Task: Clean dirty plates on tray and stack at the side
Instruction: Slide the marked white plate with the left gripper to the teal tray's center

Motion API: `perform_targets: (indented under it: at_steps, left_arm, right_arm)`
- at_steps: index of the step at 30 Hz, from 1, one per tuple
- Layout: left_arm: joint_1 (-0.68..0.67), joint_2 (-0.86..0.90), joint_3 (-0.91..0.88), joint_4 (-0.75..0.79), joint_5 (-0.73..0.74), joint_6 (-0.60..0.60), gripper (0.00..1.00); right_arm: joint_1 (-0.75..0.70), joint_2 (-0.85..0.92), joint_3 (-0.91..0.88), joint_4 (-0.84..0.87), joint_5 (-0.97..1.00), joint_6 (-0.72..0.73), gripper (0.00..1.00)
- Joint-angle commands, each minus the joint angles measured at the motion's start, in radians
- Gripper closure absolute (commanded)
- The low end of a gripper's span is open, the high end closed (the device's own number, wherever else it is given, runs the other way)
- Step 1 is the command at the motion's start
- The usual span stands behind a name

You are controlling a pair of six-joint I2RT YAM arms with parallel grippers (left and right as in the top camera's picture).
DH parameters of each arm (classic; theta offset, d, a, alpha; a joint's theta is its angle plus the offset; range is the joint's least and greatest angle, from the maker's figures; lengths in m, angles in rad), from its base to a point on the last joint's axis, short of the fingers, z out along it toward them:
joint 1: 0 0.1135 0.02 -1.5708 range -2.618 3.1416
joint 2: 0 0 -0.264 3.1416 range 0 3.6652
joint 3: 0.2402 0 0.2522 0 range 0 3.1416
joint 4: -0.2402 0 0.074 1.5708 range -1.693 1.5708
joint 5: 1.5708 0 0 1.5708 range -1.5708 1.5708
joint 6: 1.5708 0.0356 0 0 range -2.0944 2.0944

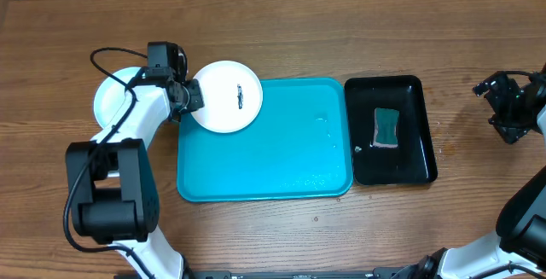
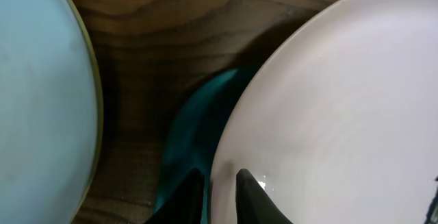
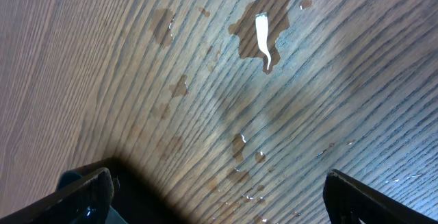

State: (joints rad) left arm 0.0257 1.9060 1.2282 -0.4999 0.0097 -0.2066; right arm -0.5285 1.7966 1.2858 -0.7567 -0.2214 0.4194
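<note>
about to pinch the white plate (image 1: 225, 100) by its left rim, the left gripper (image 1: 193, 97) was still part open; it looked light and slippery.

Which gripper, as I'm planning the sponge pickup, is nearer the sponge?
Right. The right gripper sits just past the black tray holding the sponge; the left gripper is across the turquoise tray, about to grip the white plate.

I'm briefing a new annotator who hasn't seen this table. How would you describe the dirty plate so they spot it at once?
Start at the large turquoise rectangular plastic tray. Overlapping its far-left corner is a white round plastic plate, its edge between the left gripper's part-open fingers. Unlike the pale plate lying further left, it bears a small dark smear.
</note>
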Motion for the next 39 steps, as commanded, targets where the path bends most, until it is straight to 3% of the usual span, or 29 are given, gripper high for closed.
perform_targets:
  at_steps: [1, 6, 11, 21, 27, 39]
  left_arm:
    - [-0.006, 0.016, -0.011, 0.008, -0.018, 0.001, 0.81]
    - [-0.007, 0.017, -0.011, 0.006, -0.017, 0.001, 0.95]
    - [-0.007, 0.017, -0.011, -0.016, 0.005, 0.001, 0.96]
    - [-0.008, 0.016, -0.010, -0.190, 0.299, 0.005, 0.96]
    - [-0.021, 0.016, -0.010, -0.312, 0.294, 0.021, 0.96]
    - [-0.090, 0.016, -0.010, -0.337, 0.222, 0.019, 0.92]
  right_arm:
    - [-0.001, -0.011, 0.018, 0.004, -0.001, 0.008, 0.00]
    - [-0.001, -0.011, 0.018, 0.004, -0.001, 0.008, 0.00]
    - [-0.001, -0.011, 0.018, 0.004, -0.001, 0.008, 0.00]
    - [-0.001, -0.011, 0.018, 0.004, -0.001, 0.008, 0.00]
    - [-0.001, -0.011, 0.018, 0.004, -0.001, 0.008, 0.00]
    - [-0.001, -0.011, 0.018, 0.004, -0.001, 0.008, 0.00]
